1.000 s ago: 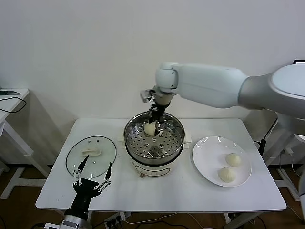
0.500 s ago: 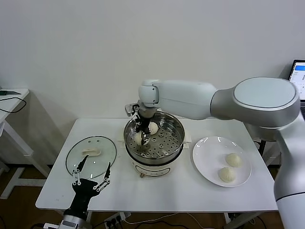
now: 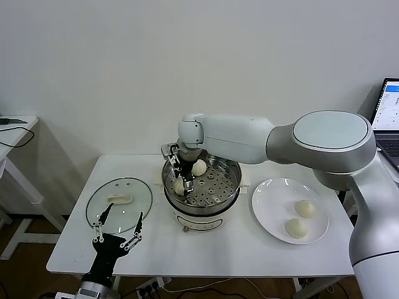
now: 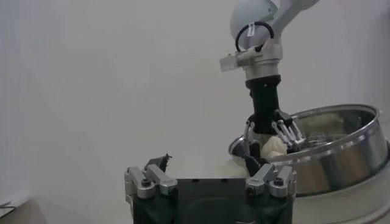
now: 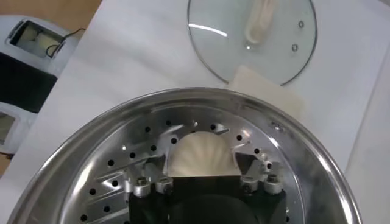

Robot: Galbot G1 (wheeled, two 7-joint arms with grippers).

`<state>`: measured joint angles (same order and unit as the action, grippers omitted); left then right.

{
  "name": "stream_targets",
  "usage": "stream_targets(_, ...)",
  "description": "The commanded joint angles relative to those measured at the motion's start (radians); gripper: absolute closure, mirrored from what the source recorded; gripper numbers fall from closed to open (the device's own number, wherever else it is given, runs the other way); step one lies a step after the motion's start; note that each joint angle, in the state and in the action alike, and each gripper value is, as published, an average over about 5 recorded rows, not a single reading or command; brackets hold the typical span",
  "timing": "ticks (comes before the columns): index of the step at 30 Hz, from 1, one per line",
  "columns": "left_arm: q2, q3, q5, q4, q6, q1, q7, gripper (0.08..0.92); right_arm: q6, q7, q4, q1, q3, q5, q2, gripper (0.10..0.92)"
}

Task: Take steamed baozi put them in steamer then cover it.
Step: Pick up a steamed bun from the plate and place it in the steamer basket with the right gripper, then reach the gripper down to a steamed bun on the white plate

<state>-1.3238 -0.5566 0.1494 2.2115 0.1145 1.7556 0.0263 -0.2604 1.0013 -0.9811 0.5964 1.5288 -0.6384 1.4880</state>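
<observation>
The steamer (image 3: 232, 163) stands mid-table on its white base, its perforated tray holding two steamed baozi: one (image 3: 199, 167) at the back and one (image 3: 180, 185) at the left. My right gripper (image 3: 182, 179) reaches down into the pot over the left bun, open. In the right wrist view that bun (image 5: 200, 152) rests on the tray between the spread fingers (image 5: 159, 159). Two more baozi (image 3: 305, 208) (image 3: 297, 227) lie on the white plate (image 3: 268, 199) to the right. My left gripper (image 3: 121, 219) waits open at the table's front left.
The glass lid (image 3: 134, 190) with its cream handle lies flat on the table left of the steamer, just beyond my left gripper. A laptop (image 3: 389, 103) shows at the right edge and a side table (image 3: 12, 124) at the far left.
My right gripper carried a baozi down to the left side of the steamer tray and its fingers have spread apart. The left arm has stayed put.
</observation>
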Motion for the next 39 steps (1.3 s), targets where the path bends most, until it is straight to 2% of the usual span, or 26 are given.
stream_targets(1,-0.001,0.001,0.0,0.001,-0.002,0.0,0.0,0.177,0.004,0.02,-0.089,0.054,-0.041,0.031,-0.099,0.203)
stream_targets(9,0.0,0.014,0.006,-0.002,-0.002,-0.001,0.001,0.177,0.088,0.216,-0.286,0.199,-0.128,0.165,-0.481,0.203)
stream_targets(13,0.001,0.019,0.009,-0.001,-0.002,-0.002,0.001,0.177,0.146,0.29,-0.291,0.214,-0.114,0.219,-0.651,0.203)
stream_targets(19,-0.003,0.025,0.017,0.003,0.0,0.007,0.001,0.177,0.177,0.283,-0.291,0.119,-0.076,0.273,-0.828,0.203)
stream_targets(27,-0.012,0.027,0.027,0.003,-0.001,0.02,0.002,0.177,0.191,0.242,-0.267,-0.125,-0.123,0.367,-0.911,0.203)
stream_targets(39,-0.015,0.019,0.031,-0.005,-0.001,0.023,0.004,0.177,0.189,0.191,-0.235,-0.292,-0.204,0.414,-0.877,0.203)
